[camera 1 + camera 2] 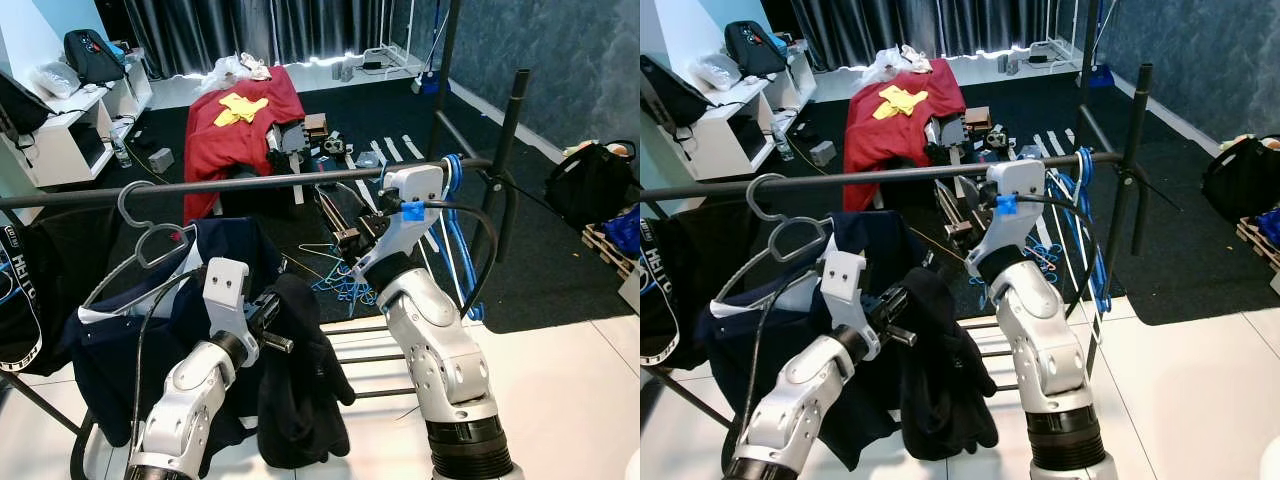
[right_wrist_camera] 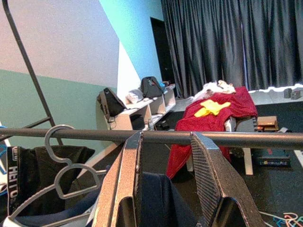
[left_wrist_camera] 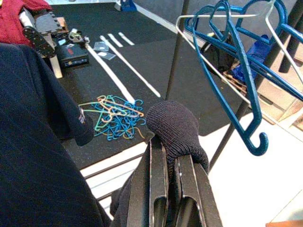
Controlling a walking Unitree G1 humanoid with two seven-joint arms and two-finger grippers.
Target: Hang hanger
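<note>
The grey wire hanger (image 1: 140, 235) carrying the dark navy shirt (image 1: 105, 345) has its hook over the black horizontal rail (image 1: 250, 184), so I judge the hanging step is finished. The left gripper (image 3: 171, 165) is clenched on a black knitted cloth (image 1: 300, 375) below the rail. The right gripper (image 2: 165, 156) stands released at the rail, which lies just beyond its fingertips; no container is near.
</note>
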